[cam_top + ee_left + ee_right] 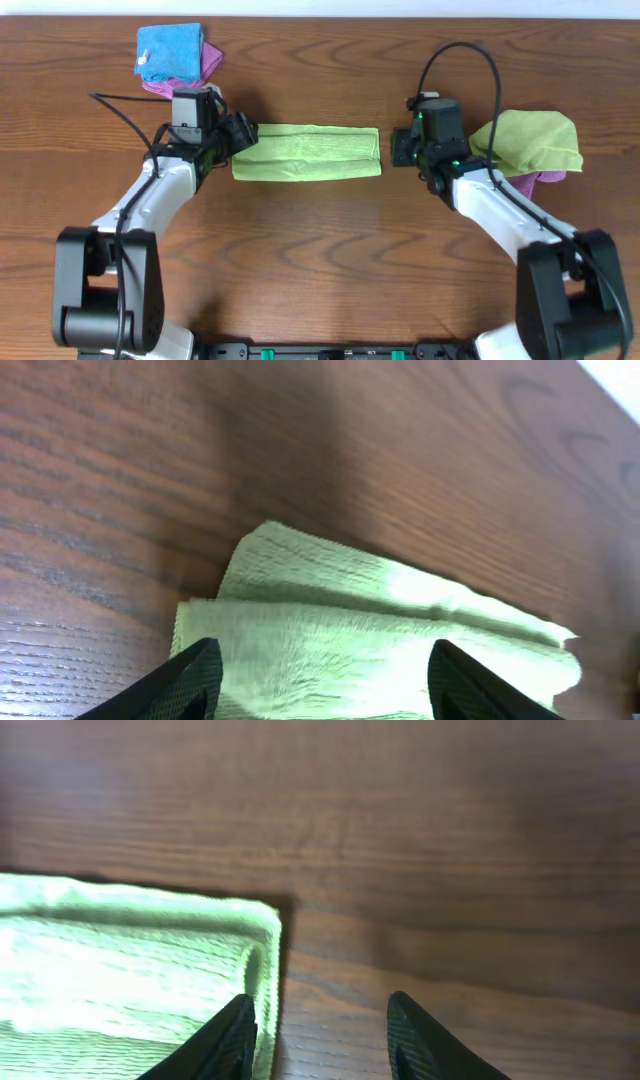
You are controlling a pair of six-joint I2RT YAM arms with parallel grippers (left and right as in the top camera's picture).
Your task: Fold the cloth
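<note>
Standing at opposite ends of the folded cloth (306, 153), the left gripper (322, 660) and right gripper (320, 1010) are both partly open, empty.

cloth (306, 153) on table (320, 260), other cloth (530, 140) right

A dark brown wood-grain table (320, 260) fills nearly the whole overhead frame, evenly lit, with only a thin pale strip (320, 7) showing along the top edge.

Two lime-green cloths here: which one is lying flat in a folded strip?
The cloth between the left pincer and right pincer: flat and rectangular. The other green cloth, at the right, is a rumpled heap.
</note>
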